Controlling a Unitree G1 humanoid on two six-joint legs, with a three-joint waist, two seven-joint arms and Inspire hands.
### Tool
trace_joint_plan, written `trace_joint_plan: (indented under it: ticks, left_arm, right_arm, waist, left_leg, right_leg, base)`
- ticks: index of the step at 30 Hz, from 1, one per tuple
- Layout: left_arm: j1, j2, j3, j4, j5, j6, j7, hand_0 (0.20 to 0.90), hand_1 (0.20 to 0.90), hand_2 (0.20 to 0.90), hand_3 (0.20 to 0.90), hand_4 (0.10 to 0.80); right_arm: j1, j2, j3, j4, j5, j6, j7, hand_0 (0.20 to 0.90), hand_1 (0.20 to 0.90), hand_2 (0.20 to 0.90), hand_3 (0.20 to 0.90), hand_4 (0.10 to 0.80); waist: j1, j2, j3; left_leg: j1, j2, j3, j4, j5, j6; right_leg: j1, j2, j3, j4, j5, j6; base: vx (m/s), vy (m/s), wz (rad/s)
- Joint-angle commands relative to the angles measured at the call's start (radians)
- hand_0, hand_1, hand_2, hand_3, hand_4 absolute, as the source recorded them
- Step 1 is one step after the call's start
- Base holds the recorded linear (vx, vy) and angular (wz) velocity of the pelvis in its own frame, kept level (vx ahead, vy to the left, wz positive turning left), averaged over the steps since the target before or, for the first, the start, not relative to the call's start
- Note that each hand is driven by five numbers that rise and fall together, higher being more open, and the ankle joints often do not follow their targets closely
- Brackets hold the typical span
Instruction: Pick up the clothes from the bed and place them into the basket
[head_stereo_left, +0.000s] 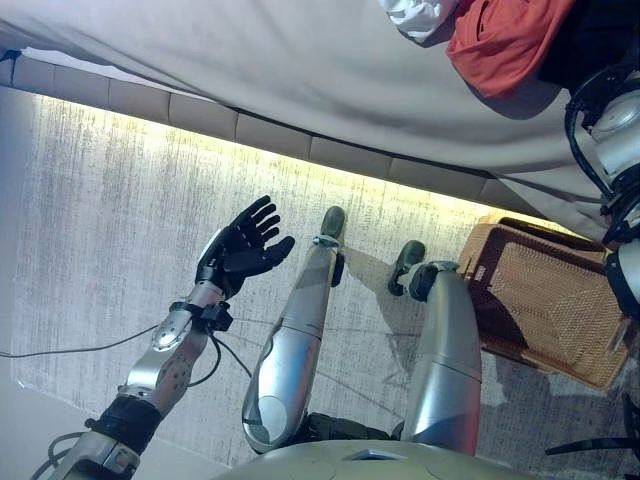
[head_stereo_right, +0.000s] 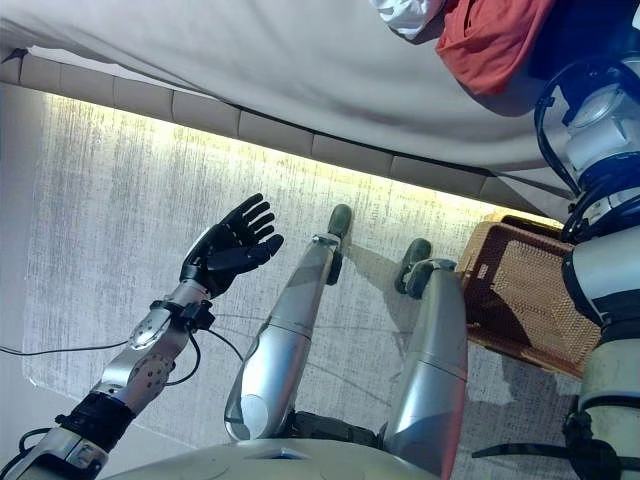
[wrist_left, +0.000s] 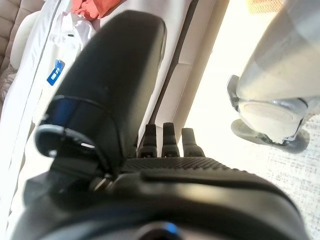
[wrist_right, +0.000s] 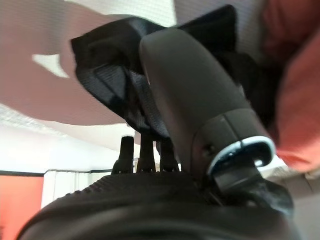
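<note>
A dark garment is between the open thumb and fingers of my right hand, over the grey bed at its far right. In the eye views that garment shows only as a dark patch at the top right corner, and the hand itself is hidden there. A red garment lies right beside it, with a white garment to its left. The brown wicker basket stands on the floor at the lower right, below my right arm. My left hand hovers open over the floor, holding nothing.
The bed's padded base runs across the view with a lit strip under it. A pale textured rug covers the floor between the bed and me.
</note>
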Motion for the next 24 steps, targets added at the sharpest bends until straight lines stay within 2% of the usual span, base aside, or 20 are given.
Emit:
trace_joint_plan:
  ticks: [1,7,13,16,17,20,24]
  left_arm:
    - [0.063,0.029,0.047,-0.098,-0.043,-0.084,-0.054,0.9,0.9,0.9,0.9,0.8]
    - [0.078,0.028,0.043,-0.097,-0.047,-0.089,-0.059,0.9,0.9,0.9,0.9,0.8]
    - [0.081,0.016,0.049,-0.092,-0.033,-0.071,-0.065,0.9,0.9,0.9,0.9,0.8]
    - [0.086,0.006,0.049,-0.086,-0.018,-0.056,-0.06,0.9,0.9,0.9,0.9,0.8]
    - [0.085,0.005,0.046,-0.086,-0.016,-0.054,-0.056,0.9,0.9,0.9,0.9,0.8]
    - [0.083,0.002,0.038,-0.081,-0.009,-0.047,-0.052,0.9,0.9,0.9,0.9,0.8]
    - [0.068,-0.009,0.003,-0.041,0.015,-0.044,-0.047,0.9,0.9,0.9,0.9,0.8]
  right_arm:
    - [-0.039,-0.11,0.002,-0.085,-0.004,-0.076,-0.053,0.3,0.3,0.3,0.2,0.1]
    - [-0.009,-0.117,-0.04,-0.077,0.008,-0.095,-0.055,0.3,0.3,0.3,0.2,0.1]
    - [0.023,-0.145,-0.071,-0.064,-0.016,-0.109,-0.041,0.3,0.3,0.3,0.2,0.1]
    - [0.042,-0.163,-0.083,-0.06,-0.027,-0.113,-0.027,0.3,0.3,0.3,0.2,0.1]
    - [0.046,-0.169,-0.089,-0.061,-0.03,-0.114,-0.025,0.3,0.3,0.3,0.2,0.1]
    - [0.056,-0.177,-0.099,-0.056,-0.034,-0.12,-0.016,0.3,0.3,0.3,0.2,0.1]
    - [0.064,-0.205,-0.104,-0.043,-0.037,-0.153,0.007,0.3,0.3,0.3,0.2,0.1]
  waist:
    - [0.008,0.05,-0.048]
    - [0.006,0.031,-0.048]
    - [0.006,-0.002,-0.048]
    - [0.01,-0.022,-0.079]
    - [0.009,-0.028,-0.091]
    - [0.008,-0.041,-0.113]
    - [-0.008,-0.076,-0.169]
  left_leg:
    - [0.087,-0.011,0.091,0.133,-0.149,0.045]
    - [0.184,-0.005,0.088,0.113,-0.14,0.041]
    - [0.352,-0.001,0.082,0.028,-0.115,0.035]
    - [0.426,0.004,0.077,-0.03,-0.102,0.035]
    - [0.434,0.007,0.076,-0.059,-0.072,0.035]
    - [0.482,0.014,0.076,-0.105,-0.064,0.034]
    - [0.606,0.037,0.085,-0.238,-0.042,0.029]
  right_leg:
    - [0.114,0.048,-0.07,0.029,-0.056,0.003]
    - [0.22,0.05,-0.073,-0.014,-0.058,0.001]
    - [0.396,0.043,-0.075,-0.094,-0.055,-0.001]
    - [0.471,0.039,-0.083,-0.142,-0.05,-0.002]
    - [0.48,0.035,-0.092,-0.168,-0.026,-0.01]
    - [0.529,0.035,-0.096,-0.211,-0.017,-0.008]
    - [0.657,0.047,-0.096,-0.363,0.021,0.003]
  base:
    - [0.046,0.036,-0.34]
    - [0.038,0.041,0.15]
    - [0.075,0.061,0.01]
    - [0.085,0.067,-0.04]
    - [0.046,0.082,-0.13]
    - [0.045,0.052,-0.08]
    - [0.077,0.073,-0.11]
